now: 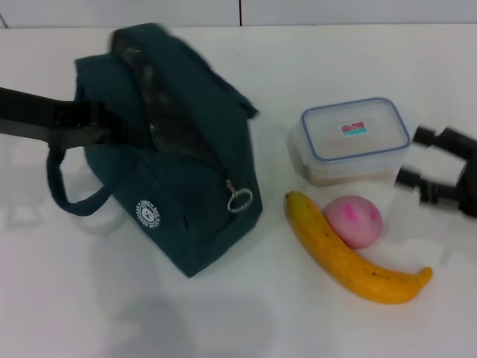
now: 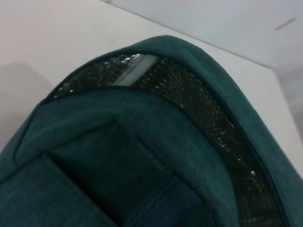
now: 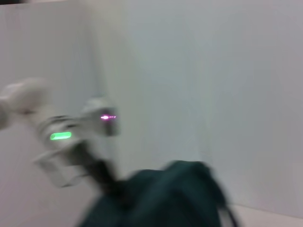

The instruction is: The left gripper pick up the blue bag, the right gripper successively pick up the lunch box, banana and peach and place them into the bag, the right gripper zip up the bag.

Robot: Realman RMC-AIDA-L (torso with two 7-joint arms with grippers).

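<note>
On the white bench, I take the blue bag as the landmark. It is dark teal in colour, and it stands on the left part of the bench with its top open, so that the shiny lining shows inside. A white round logo is on its near side, and a metal zipper ring hangs at its near right corner. A loop handle hangs down on its left side.

Nearest to the robot, to the right of the bag, lies the banana, with one end pointing toward the bag. The peach, pink, sits just behind the banana and touches it. Farther back, also right of the bag, the lunch box rests on the bench, clear with a blue-edged lid and a small label.

The right hand is just to the right of the lunch box, low over the bench, and its two dark fingers stand wide apart and hold nothing.

The left hand reaches to the bag from the left and meets its upper left edge. I cannot tell whether it is closed on the fabric. The left wrist view shows the bag's rim and lining, very close, with the bench and wall behind.
</note>
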